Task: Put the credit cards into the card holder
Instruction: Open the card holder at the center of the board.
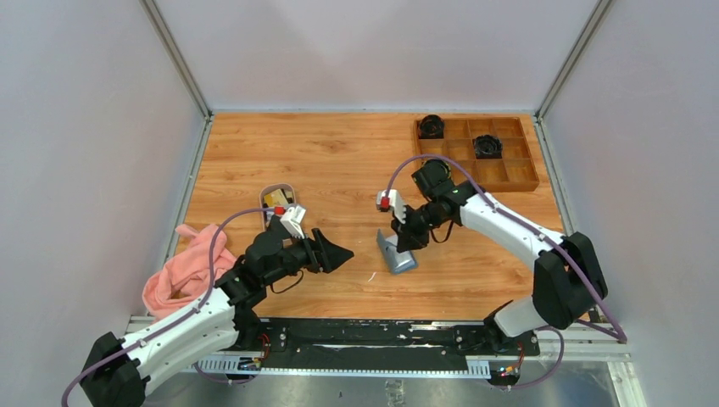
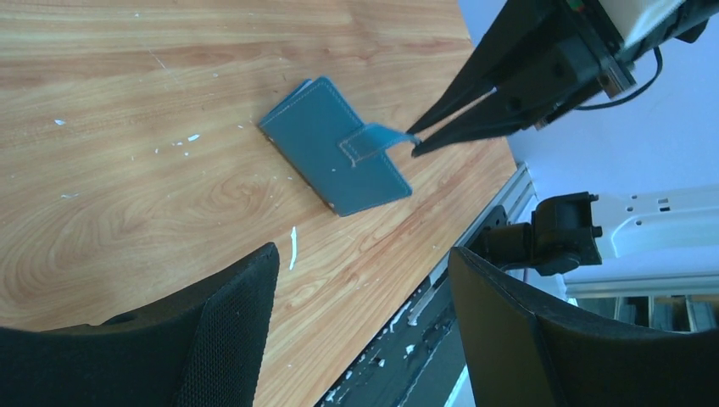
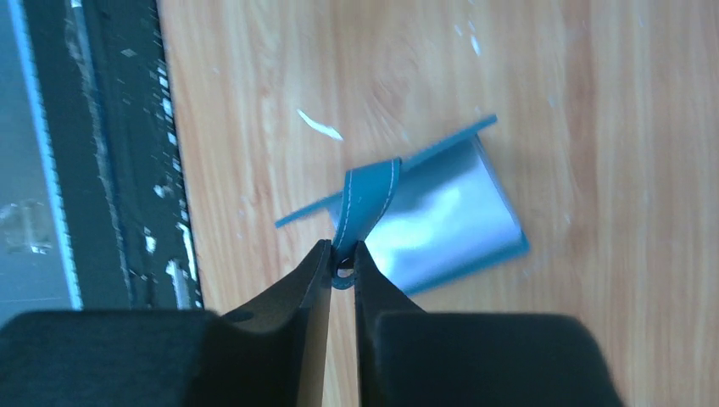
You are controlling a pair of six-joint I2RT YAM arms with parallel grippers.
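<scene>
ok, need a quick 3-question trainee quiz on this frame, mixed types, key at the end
1. True or false: the left gripper is open and holds nothing.
2. Pick one: which part of the card holder does the right gripper pinch? A) the snap strap B) a bottom corner C) an inner pocket
3. Short answer: where are the credit cards lying?

Key: 1 true. 2 A. 3 in the small white dish, not yet in the holder.
</scene>
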